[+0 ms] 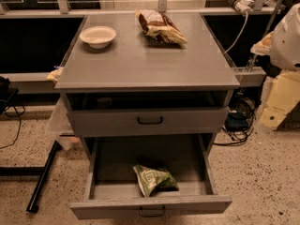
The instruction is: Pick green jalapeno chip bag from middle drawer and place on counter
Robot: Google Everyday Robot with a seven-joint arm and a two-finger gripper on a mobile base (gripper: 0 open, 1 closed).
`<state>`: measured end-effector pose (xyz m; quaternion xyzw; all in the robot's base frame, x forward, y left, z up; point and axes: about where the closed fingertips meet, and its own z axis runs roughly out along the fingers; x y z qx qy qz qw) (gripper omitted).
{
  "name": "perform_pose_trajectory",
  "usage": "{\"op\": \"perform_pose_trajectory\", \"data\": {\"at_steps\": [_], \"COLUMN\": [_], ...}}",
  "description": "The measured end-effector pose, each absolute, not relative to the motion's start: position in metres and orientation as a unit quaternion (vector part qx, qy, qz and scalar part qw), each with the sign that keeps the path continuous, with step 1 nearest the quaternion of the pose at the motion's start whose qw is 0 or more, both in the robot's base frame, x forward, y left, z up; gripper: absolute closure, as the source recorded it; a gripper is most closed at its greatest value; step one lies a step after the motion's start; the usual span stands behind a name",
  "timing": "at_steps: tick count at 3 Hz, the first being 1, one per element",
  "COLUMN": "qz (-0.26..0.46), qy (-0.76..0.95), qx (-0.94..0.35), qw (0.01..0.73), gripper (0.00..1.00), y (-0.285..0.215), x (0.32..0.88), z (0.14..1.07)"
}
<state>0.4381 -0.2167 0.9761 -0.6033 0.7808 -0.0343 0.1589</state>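
The gripper (pixel 280 100) hangs at the right edge; it is spread wide open. Down-left of it, the crumpled green jalapeno chip bag (pixel 154 179) lies in the grey metal middle drawer (pixel 187 203).

high front view looks down on cabinet (pixel 103 123) (gripper (pixel 275 112) at right edge)

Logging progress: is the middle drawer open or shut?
Open: drawer pulled out, bag lying inside. Gripper at right edge, beside counter.

Speckled floor (pixel 262 172); dim light — cables (pixel 236 131) near end effector (pixel 277 102), right edge
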Motion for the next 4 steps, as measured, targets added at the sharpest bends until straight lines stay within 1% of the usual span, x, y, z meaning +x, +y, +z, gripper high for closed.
{"op": "perform_pose_trajectory", "data": {"at_steps": [1, 2, 3, 4], "qz": [-0.034, -0.007, 0.048, 0.119], "qy": [0.781, 0.774, 0.759, 0.743], "qx": [-0.603, -0.610, -0.619, -0.627], "qw": [0.159, 0.170, 0.195, 0.202], "gripper": [0.00, 0.18, 0.42, 0.65], "y": [-0.217, -0.206, -0.173, -0.134], "x": [0.438, 0.438, 0.430, 0.423], "z": [0.976, 0.948, 0.890, 0.796]}}
